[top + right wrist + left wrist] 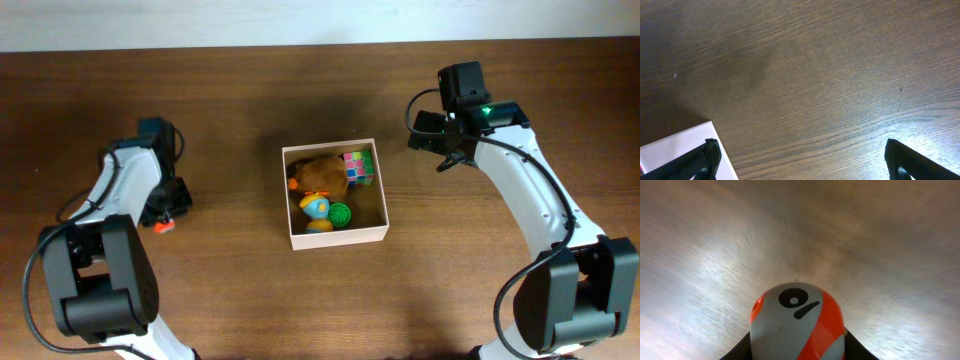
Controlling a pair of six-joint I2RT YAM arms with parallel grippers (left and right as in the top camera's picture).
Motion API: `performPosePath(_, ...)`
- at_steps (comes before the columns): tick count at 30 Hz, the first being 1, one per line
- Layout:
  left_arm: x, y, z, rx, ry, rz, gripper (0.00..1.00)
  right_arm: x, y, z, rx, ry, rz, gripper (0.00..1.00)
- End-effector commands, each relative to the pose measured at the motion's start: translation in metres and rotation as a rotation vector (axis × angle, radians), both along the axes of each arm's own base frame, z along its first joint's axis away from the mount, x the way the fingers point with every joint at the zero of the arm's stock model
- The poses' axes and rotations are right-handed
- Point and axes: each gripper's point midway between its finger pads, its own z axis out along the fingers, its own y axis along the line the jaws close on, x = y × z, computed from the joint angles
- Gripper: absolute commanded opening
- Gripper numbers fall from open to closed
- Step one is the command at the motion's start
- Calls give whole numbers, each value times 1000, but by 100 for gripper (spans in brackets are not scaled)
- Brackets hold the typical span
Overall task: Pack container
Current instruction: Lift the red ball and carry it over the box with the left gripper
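- The left gripper [797,351] is closed down on a small white-and-orange toy [797,322]. Its dark fingers [737,352] press in on both sides of the toy, which has a black eye-like mark on top.
- In the left wrist view, nothing but blurry wood table [800,230] lies ahead of that gripper. I can't tell whether the toy is resting on the table or lifted off it.
- The right gripper [801,150] is spread wide with nothing in it, just bare wood grain between the two fingertips [710,150].
- The container [337,239] sits between the two grippers, nearer the right one. One white corner of it shows just beside the right gripper's left-hand finger in the wrist view. It's well apart from the left gripper.
- Inside the container there's a brown plush [320,174] and a pink-and-green cube [359,167] in the far corner. A green ball [340,213] and a blue-and-yellow egg thing [315,208] are also in there, packed close together.
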Motion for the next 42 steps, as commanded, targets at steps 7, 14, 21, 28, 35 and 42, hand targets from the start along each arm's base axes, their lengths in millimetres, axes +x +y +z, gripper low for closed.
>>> performPosePath(7,35,-7,45,-51,-94,-5,22,5,-5,7,-9,-22,-20,99)
performPosePath(14,71,-60,84,-289,-205,-270,22,5,-5,7,-9,-22,-20,99)
performPosePath(21,89,-132,125,-402,-286,-617,22,5,-5,7,-9,-22,-20,99)
performPosePath(28,70,-223,132,-491,-262,-941,22,5,-5,7,-9,-22,-20,99)
performPosePath(35,27,-298,130,-516,-184,-1250,22,5,-5,7,-9,-22,-20,99)
performPosePath(42,6,-351,131,-535,-204,-1405,22,5,-4,7,-9,-22,-20,99)
